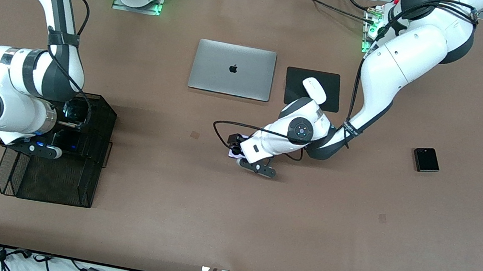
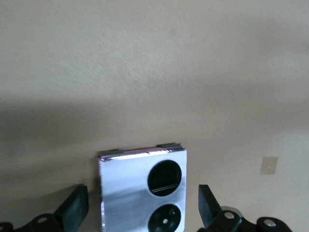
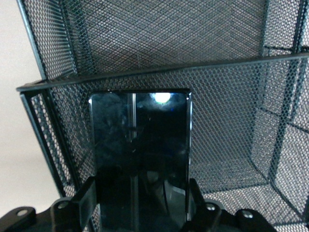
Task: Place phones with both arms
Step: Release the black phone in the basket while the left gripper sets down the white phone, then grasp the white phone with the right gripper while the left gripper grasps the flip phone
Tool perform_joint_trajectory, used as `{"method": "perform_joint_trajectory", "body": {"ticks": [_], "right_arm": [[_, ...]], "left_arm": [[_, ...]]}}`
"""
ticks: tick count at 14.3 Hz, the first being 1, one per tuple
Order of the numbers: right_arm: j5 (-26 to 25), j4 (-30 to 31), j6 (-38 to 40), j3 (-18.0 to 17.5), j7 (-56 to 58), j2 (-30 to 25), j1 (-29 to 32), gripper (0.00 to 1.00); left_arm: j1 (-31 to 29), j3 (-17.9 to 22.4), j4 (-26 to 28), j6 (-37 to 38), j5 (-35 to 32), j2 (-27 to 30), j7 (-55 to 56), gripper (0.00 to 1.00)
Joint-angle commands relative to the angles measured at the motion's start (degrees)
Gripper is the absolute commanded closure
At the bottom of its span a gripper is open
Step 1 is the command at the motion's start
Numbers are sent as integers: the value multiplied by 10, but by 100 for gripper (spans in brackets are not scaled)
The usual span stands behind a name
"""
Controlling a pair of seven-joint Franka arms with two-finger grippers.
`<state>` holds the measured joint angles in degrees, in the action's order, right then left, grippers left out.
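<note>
Left gripper (image 2: 140, 212): fingers (image 2: 75, 210) stand apart, one on each side of the lavender-white phone (image 2: 142, 191), with a gap showing between each pad and the phone's edges. The phone is a small squarish slab, glossy, with rounded corners and two black circles on its face; it lies flat on the surface (image 1: 229, 211), which is matte brown and smooth. Out from the fingers the surface lies open, marked by one small pale square patch (image 2: 269, 165).

Right gripper (image 3: 142, 203): fingers (image 3: 89, 195) clamped on the long edges of the long black phone (image 3: 140, 159), a slim, mirror-glossy slab with rounded corners. It hangs in a black wire-mesh tray (image 1: 70, 176) of fine diamond weave, with a mesh divider bar just past the phone's free end and mesh walls close on both sides.

Farther out, toward the left arm's end, the black flip phone (image 1: 426, 159) lies alone on open surface. A silver laptop (image 1: 232, 69), closed, sits beside a black mat (image 1: 325, 98) carrying a white mouse (image 1: 314, 89).
</note>
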<state>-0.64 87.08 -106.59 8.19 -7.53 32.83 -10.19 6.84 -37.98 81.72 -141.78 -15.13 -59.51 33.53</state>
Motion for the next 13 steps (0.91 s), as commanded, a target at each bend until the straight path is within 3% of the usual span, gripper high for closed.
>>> {"method": "perform_joint_trajectory", "body": {"ticks": [1,6,10,13], "right_arm": [[2,-1,-12,-10,8,5,8,0],[2,-20,5,-16,16,-40,2,0],[-2,-23,-5,-74,14,-51,-18,0],[-2,-21,-42,-83,14,-33,-68,0]], "left_arm": [[-22,18,-1,118,-3,60,-2,0],[-109,27,-2,324,-95,122,-4,0],[-190,28,-2,439,-155,122,-12,0],[-269,28,3,500,-165,118,-74,0]]}}
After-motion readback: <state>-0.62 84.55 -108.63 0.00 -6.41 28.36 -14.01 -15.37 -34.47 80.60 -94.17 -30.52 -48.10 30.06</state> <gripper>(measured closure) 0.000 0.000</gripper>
